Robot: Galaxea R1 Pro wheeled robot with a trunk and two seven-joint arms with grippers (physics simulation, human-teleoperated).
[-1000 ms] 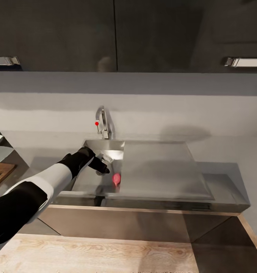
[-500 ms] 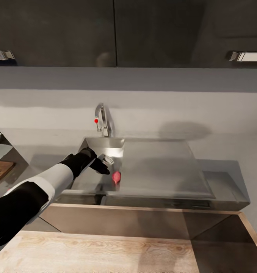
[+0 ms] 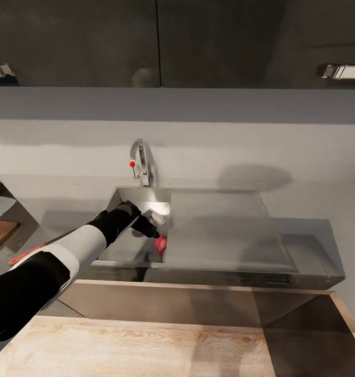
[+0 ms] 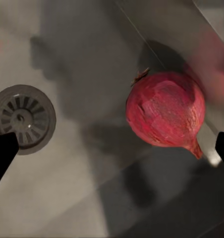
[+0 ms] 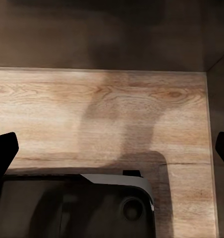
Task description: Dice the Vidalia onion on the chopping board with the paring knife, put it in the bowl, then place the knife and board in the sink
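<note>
The task is barely begun: the Vidalia onion [image 4: 165, 109] lies ungrasped in the sink [image 3: 214, 230], against the basin's drainboard-side wall. The left gripper [image 3: 155, 226] hovers over it, fingers spread; dicing and all else remain.

The sink [image 3: 214, 230] is showing as brushed grey steel with a soft sheen, its basin side wall mirroring the Vidalia onion [image 4: 165, 110], whose pinkish-red skin is looking dry, papery and finely streaked. The drain [image 4: 24, 118] is reading as ribbed metal. The tap [image 3: 139, 166] is gleaming like chrome. The counter [image 3: 303, 199] is appearing smooth and matt grey. The floor [image 5: 112, 114] is showing pale grained wood.
</note>
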